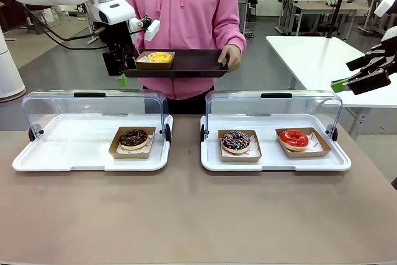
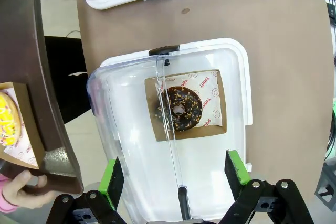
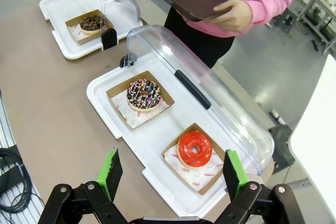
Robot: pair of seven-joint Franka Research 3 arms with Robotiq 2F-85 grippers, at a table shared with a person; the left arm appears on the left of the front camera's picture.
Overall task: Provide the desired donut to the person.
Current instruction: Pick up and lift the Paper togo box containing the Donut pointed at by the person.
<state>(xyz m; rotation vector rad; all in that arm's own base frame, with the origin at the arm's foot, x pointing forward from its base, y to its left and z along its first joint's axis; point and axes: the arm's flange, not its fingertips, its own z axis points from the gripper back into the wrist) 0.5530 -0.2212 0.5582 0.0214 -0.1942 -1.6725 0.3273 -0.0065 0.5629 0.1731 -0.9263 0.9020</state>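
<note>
1. Yellow donut point(image 1: 160, 57) in its card tray point(image 1: 155, 66) sits on the dark tray point(image 1: 198, 60) that the person point(image 1: 186, 4) holds; delivery looks done
2. My left gripper point(image 2: 175, 176) is spread wide and empty, just beside that tray's end
3. My right gripper point(image 3: 170, 174) is wide, empty, well off to the side
4. Chocolate donut point(image 1: 133, 138), sprinkled donut point(image 1: 236, 141) and red donut point(image 1: 294, 138) lie on the white trays point(image 1: 62, 153); what's left, I judge: back my left gripper away

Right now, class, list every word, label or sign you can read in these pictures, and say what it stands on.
On the chocolate donut liner: a red word and round stamps, too blurred to read.
On the sprinkled donut liner: red stamps, too small to read.
On the red donut liner: red stamps, too small to read.
No text reads clearly.
</note>
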